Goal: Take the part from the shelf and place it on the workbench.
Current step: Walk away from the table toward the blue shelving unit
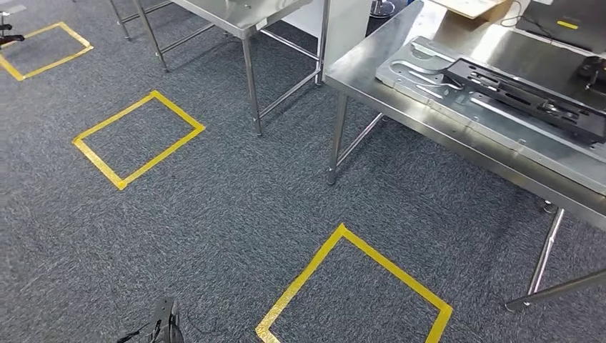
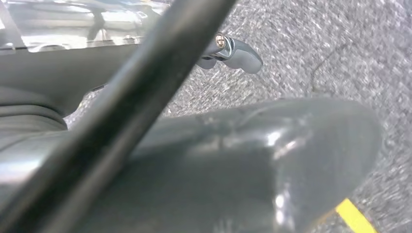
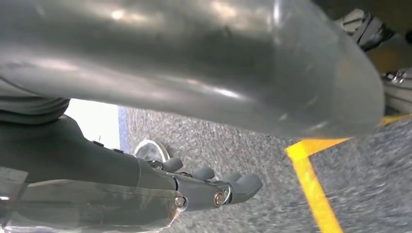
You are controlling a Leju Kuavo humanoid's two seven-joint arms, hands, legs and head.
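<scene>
Two stacked parts lie on the brushed steel workbench: a flat silver metal plate with cut-outs and, on it, a long black slotted frame, its long axis running diagonally along the bench. No writing is legible. The right hand holds nothing, fingers loosely extended over speckled grey carpet; the left hand's state I cannot tell.

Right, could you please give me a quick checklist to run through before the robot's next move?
1. Workbench in sight: ok, ahead on the right.
2. Bare spot on it: ok, near its corner; a silver plate with a black part takes the middle.
3. Left hand holding a part: cannot tell; a dark bar crosses its view.
4. Right hand holding a part: no.
5. Carpet toward the bench free: ok.
</scene>
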